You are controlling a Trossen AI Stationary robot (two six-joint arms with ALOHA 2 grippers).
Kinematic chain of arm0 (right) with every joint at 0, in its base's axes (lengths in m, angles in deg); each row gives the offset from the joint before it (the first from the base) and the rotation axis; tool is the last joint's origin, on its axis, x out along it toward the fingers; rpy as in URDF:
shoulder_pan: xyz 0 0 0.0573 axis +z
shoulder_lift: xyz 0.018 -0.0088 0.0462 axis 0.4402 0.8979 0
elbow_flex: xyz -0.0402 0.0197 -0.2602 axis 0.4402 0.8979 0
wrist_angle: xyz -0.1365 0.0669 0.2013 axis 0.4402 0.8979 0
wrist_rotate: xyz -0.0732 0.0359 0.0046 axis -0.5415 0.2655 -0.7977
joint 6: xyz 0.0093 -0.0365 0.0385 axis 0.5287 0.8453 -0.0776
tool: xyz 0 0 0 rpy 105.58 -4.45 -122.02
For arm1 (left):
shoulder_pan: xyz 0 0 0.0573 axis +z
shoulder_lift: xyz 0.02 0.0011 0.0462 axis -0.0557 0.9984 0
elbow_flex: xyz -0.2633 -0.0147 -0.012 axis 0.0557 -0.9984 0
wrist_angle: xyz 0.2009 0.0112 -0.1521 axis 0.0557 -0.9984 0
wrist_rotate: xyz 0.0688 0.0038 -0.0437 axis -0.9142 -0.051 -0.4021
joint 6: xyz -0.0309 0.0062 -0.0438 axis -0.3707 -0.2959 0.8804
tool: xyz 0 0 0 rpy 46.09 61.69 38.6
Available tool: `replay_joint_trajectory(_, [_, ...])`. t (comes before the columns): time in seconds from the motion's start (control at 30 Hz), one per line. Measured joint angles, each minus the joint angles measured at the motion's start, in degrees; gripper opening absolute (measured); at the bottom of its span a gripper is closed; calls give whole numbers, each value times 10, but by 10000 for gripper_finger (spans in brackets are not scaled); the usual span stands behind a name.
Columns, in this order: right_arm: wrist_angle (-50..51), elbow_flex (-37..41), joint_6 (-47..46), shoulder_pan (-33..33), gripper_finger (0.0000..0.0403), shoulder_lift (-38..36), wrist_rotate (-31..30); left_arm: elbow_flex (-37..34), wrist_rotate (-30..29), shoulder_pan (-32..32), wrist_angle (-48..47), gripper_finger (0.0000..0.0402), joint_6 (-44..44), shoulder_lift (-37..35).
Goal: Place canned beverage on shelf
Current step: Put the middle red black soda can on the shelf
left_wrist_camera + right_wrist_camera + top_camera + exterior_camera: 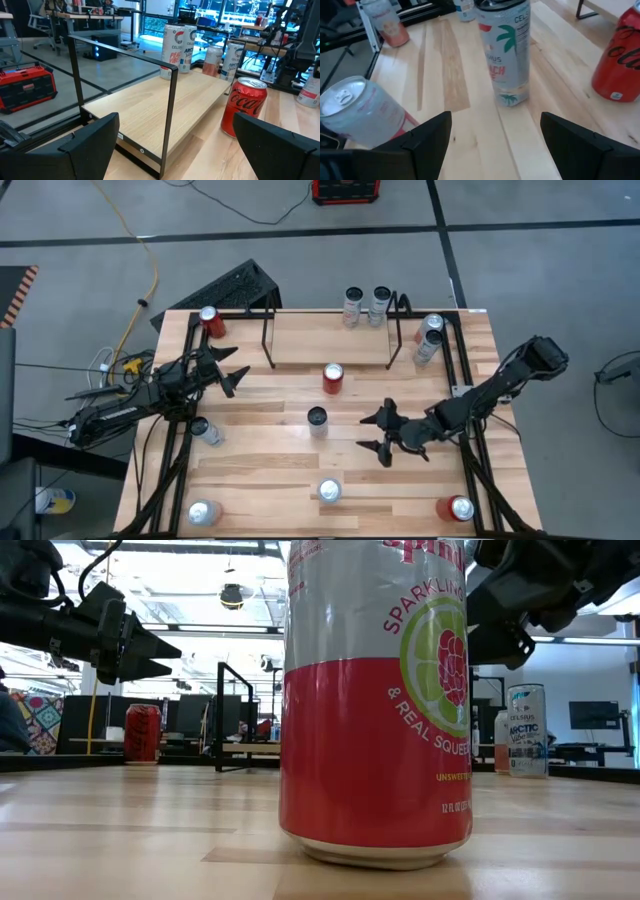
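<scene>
Your table is a light wood-plank top with long black tubular rails running down both sides. At its far edge stands the shelf, a pale board framed by thin black rod uprights, and it carries two Celsius cans at its right end, well beyond and to the left of your right gripper.

Your left gripper hangs near the table's left side with its fingers spread wide and nothing between them. Through its wrist camera you look straight along the shelf board, and a red Coca-Cola can stands just off the shelf's front edge, ahead of that gripper and slightly to one side. A second red can sits behind this gripper by the far-left corner, and a silver can stands nearer you, beside the arm.

Your right gripper hovers over the right half of the table, fingers also spread and empty. Directly ahead of it stands an upright Celsius can with a palm-tree print, close but not touching either finger. The Coca-Cola can lies past that one, toward the shelf. A pink-and-silver can lies just off this gripper's side in its wrist view.

In the low view, a Spindrift can stands closest to the lens.
</scene>
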Motion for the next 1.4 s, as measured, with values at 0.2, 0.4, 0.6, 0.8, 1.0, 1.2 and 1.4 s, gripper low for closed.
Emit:
replay_joint_trajectory(0.2, [0, 0, 21, -27, 330, 0, -1, 0, 0, 0, 0, 374, 0, 0])
replay_joint_trajectory(0.4, [-1, 0, 21, -51, 330, 0, 0, 0, 0, 0, 0, 374, 0, 0])
replay_joint_trajectory(0.6, [-3, 0, 21, -49, 330, 0, 1, 0, 0, 0, 0, 374, 0, 0])
replay_joint_trajectory(0.8, [-5, 0, 21, -33, 330, 0, 2, 0, 0, 0, 0, 374, 0, 0])
replay_joint_trajectory(1.0, [-10, 0, 30, -36, 330, 0, 2, 0, 0, 0, 0, 374, 0, 0])
replay_joint_trajectory(1.2, [-11, 0, 37, -56, 330, 0, 2, 0, 0, 0, 0, 374, 0, 0])
replay_joint_trajectory(1.4, [-13, 0, 51, -71, 331, 0, 21, 0, 0, 0, 0, 374, 0, 0])
